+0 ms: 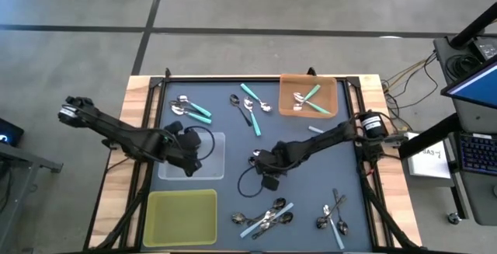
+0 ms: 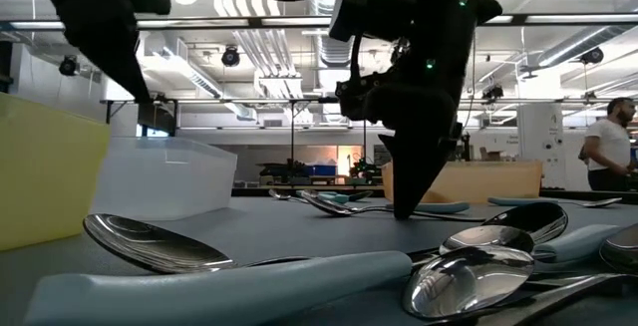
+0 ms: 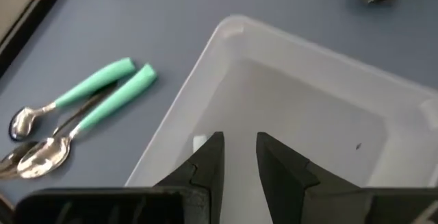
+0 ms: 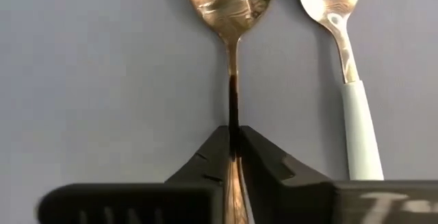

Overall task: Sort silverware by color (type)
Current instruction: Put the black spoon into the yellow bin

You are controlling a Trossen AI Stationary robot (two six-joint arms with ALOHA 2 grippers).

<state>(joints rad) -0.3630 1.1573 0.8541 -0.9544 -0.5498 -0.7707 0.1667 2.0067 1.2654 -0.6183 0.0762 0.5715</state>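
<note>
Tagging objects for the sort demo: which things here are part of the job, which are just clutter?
Job:
spoons
orange tray
clear tray
yellow tray
right gripper, shut on a metal-handled spoon
left gripper

Clutter:
keyboard
paper

Three trays (image 1: 308, 97), about twenty spoons (image 1: 264, 216)

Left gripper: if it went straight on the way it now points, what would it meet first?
Most likely the floor of the clear tray. The left gripper hangs over that tray with its fingers slightly apart and nothing between them, aimed into its bare inside. How far above the floor it sits is unclear.
</note>
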